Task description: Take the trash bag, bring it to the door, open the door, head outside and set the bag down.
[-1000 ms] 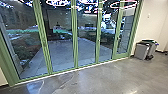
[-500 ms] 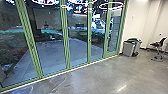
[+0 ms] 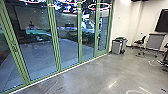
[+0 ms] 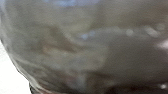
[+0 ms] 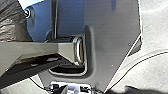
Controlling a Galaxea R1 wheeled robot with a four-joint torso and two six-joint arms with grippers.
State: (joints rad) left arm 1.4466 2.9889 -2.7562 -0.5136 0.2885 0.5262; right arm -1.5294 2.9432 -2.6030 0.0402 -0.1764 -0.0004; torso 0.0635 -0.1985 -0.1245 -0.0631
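Head view has swung right since the previous frame; a dark rectangular screen [image 3: 162, 21] now shows upper right. Green-framed glass doors [image 3: 54, 37] edge open, polished grey floor [image 3: 96, 75]. Translucent grey plastic trash bag [image 4: 75, 57] sits close before left wrist camera. Either claw's state: cannot tell.

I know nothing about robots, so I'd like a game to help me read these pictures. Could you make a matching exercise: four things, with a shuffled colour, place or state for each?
Things:
1. Door frames
2. Bin
3. Trash bag
4. Flat panel

Descriptions:
A. Dark, up on the wall
B. Green, edging the glass
C. Grey, standing on the floor past the far end of the glass
D. Shiny and creased, close to the left wrist camera

Right pairs: 1-B, 2-C, 3-D, 4-A
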